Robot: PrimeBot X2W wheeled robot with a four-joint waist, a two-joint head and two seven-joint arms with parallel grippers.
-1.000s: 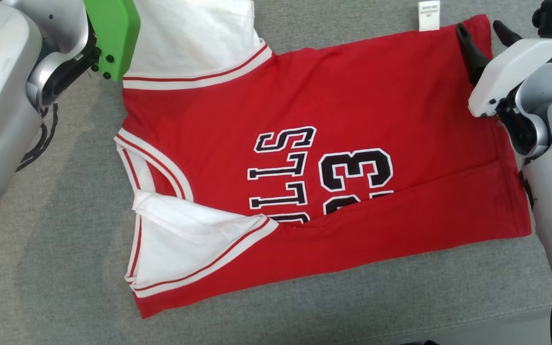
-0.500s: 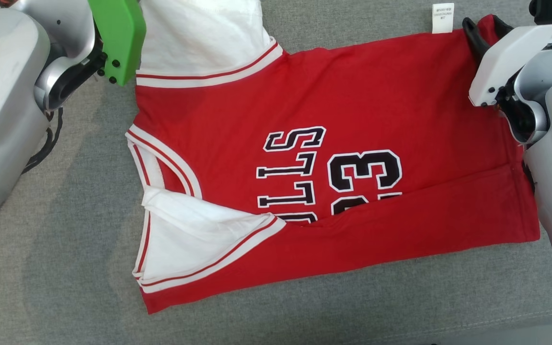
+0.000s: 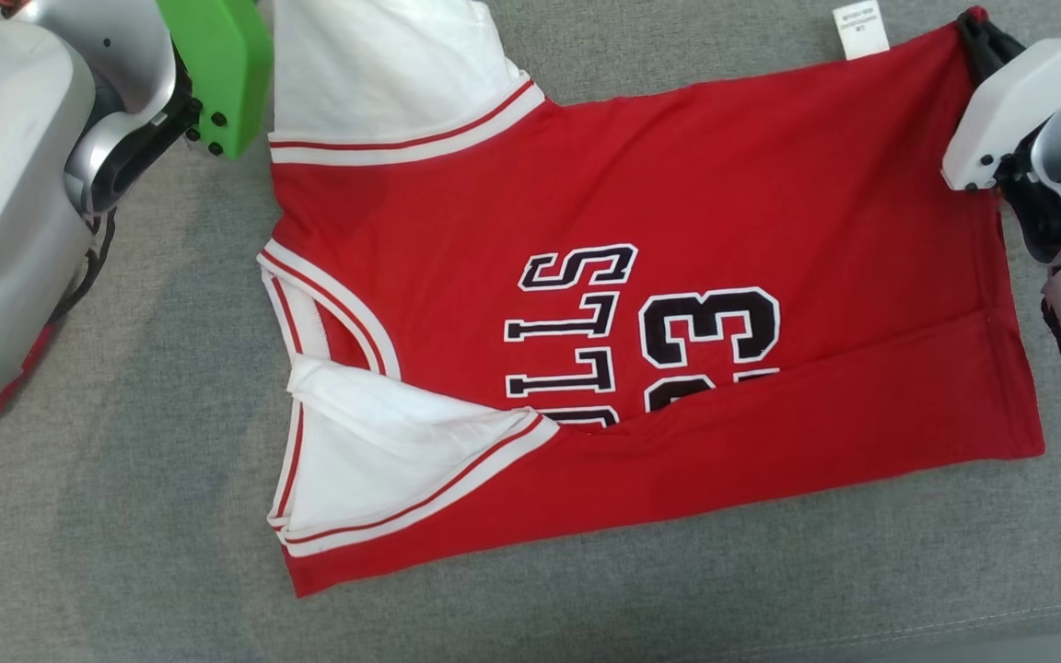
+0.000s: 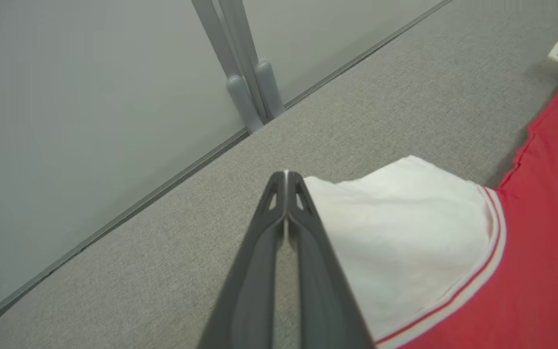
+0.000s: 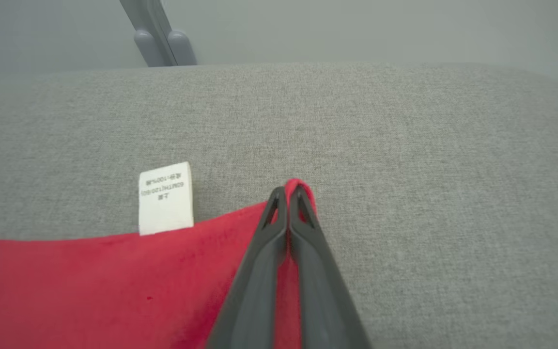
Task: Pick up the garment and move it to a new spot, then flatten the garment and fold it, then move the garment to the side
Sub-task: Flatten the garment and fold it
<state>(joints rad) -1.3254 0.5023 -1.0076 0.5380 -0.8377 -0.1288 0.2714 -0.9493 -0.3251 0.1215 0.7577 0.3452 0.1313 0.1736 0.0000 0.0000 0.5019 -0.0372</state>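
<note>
The head camera looks steeply down over the whole jersey. Both wrist cameras sit low and close at its far edge, facing the wall; all three share the care label.

Item: a red garment with white sleeves, white-and-red striped trim, and black, white-edged print reading "LLS" and "23".
Pose: spread flat, print up, with the neckline toward the left of the head view and the hem toward the right.
Fold: the near long edge is turned up over the lower part of the print.
Place: laid on a grey fabric surface.
Care label: white, projecting from the far edge.
Far hem corner: pinched in the closed right claw.
</note>
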